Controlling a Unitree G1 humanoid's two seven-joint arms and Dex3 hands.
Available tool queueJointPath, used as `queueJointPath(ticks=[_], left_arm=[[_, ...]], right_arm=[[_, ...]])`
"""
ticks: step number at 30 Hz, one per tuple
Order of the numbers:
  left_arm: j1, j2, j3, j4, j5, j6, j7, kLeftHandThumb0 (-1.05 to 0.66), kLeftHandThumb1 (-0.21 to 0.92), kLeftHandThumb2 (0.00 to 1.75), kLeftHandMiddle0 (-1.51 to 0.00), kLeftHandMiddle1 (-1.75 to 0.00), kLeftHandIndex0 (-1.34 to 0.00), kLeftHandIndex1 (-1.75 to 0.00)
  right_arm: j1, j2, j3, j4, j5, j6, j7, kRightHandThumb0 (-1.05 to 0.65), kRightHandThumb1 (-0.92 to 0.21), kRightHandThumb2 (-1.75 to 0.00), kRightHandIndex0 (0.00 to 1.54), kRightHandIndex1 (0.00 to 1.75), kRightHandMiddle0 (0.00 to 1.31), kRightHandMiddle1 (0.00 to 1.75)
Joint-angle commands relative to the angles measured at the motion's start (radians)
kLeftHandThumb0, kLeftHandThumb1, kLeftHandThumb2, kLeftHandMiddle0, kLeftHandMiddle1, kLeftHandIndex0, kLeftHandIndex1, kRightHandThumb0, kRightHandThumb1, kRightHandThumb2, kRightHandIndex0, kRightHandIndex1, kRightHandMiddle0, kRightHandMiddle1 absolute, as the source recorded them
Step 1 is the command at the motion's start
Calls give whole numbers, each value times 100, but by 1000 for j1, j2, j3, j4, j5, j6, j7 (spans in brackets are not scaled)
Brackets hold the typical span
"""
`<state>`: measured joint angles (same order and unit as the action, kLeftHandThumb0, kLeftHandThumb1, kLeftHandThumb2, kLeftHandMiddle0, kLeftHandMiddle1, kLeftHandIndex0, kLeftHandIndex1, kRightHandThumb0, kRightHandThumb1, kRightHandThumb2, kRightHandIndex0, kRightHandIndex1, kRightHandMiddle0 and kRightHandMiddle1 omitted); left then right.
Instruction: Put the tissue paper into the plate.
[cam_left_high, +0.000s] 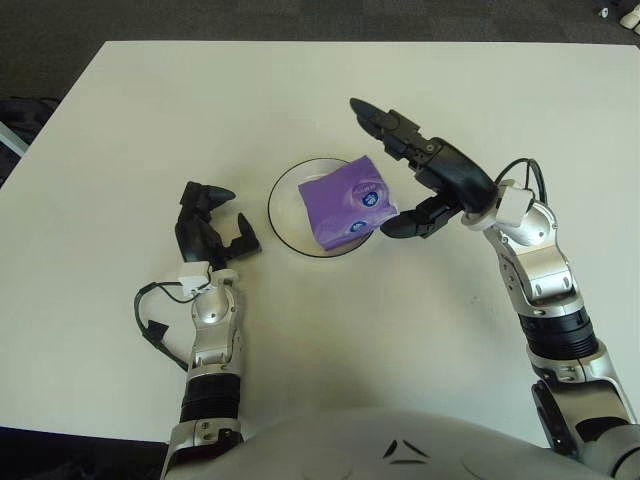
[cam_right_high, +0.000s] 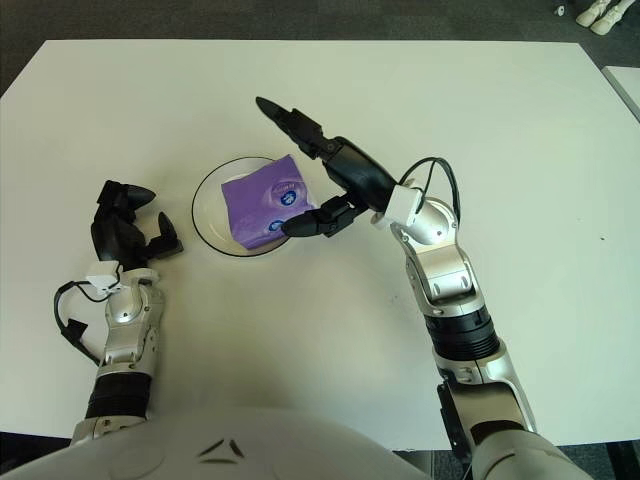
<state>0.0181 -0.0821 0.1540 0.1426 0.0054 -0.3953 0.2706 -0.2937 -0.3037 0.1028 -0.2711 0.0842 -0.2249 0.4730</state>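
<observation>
The purple tissue packet (cam_left_high: 346, 201) lies in the clear glass plate (cam_left_high: 283, 202) near the middle of the white bench (cam_left_high: 120, 120), sitting towards the plate's right side with its right edge reaching over the rim. By the look of it the placing is done, and what is in hand is the release and pull-away.

The right robot hand (cam_left_high: 415, 175) is just to the right of the plate, its fingers spread wide and holding nothing. The upper fingers (cam_left_high: 378, 122) point up and away past the far corner of the packet, while the thumb (cam_left_high: 405, 224) reaches low towards the packet's near right corner. From the left eye view I cannot tell whether that thumb tip touches the wrapper; in the right eye view it looks very close to it, perhaps brushing it.

The left robot hand (cam_left_high: 207, 226) shows to the left of the plate, apart from it, fingers loosely parted and empty.

I judge the next move calls for the right arm to draw back to the right and lift clear, keeping the thumb from catching the overhanging edge, since a snag there could tip or drag the packet off the rim. If the packet is to sit wholly inside, a light nudge leftward would be wanted first.
</observation>
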Motion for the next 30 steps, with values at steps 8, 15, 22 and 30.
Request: queueJointPath(ticks=[8,15,22,30], left_arm=[[64,-4,3,113,6,34,-10,-1,-1,170,-85,-175,-63,-175],[64,-7,4,101,8,48,-4,-1,2,167,-82,-175,-62,-175],[58,-3,4,104,1,47,-14,-1,4,165,-81,-175,-60,-175],[60,-3,3,97,8,53,-10,-1,4,164,-80,-175,-60,-175]], right_arm=[[137,58,-93,-14,-198,-78,-238,-105,-89,-61,0,0,0,0],[261,207,-81,-37,-102,20,-353,-85,-89,-73,0,76,0,111],[264,332,-108,18,-141,46,-519,-63,-83,-100,18,116,16,162],[254,393,-117,71,-165,4,-618,-42,-66,-94,47,119,35,174]])
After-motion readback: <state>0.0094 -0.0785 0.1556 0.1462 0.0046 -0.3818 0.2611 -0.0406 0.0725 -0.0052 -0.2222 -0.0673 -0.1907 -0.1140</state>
